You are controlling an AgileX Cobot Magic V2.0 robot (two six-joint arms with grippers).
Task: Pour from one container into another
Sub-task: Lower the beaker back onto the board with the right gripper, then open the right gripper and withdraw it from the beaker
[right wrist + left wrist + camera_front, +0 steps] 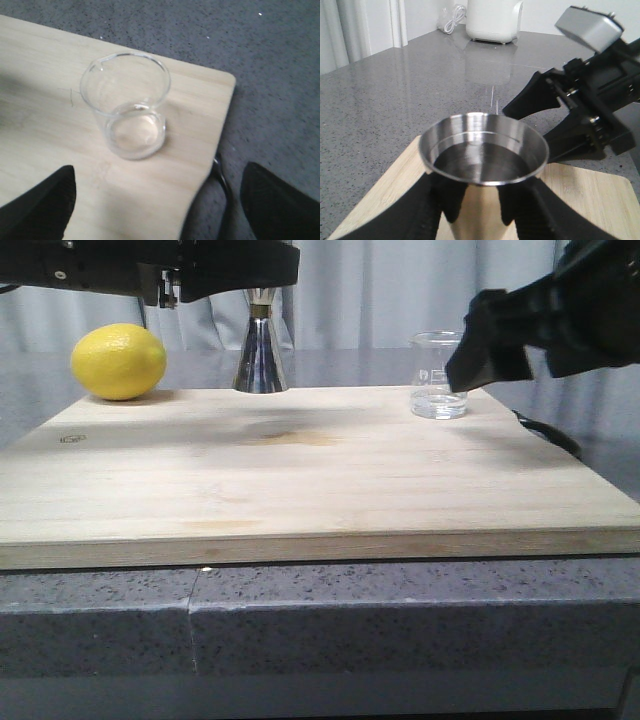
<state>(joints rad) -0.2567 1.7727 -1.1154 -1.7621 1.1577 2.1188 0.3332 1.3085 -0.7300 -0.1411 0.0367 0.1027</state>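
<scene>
The left gripper is clamped around the tall shiny steel hourglass jigger, upper centre of the front view, on the pale wooden board. The small clear glass beaker stands at the board's right rear corner. The right gripper hangs near it, fingers spread wide and not touching. To grasp well, it should straddle the beaker's middle, close gently, and keep it upright.

Clear glass beaker stands upright near wooden board's right rear corner, small amount of clear liquid at bottom; shiny steel hourglass jigger, gold band at waist, upright at board's rear edge, well apart.
</scene>
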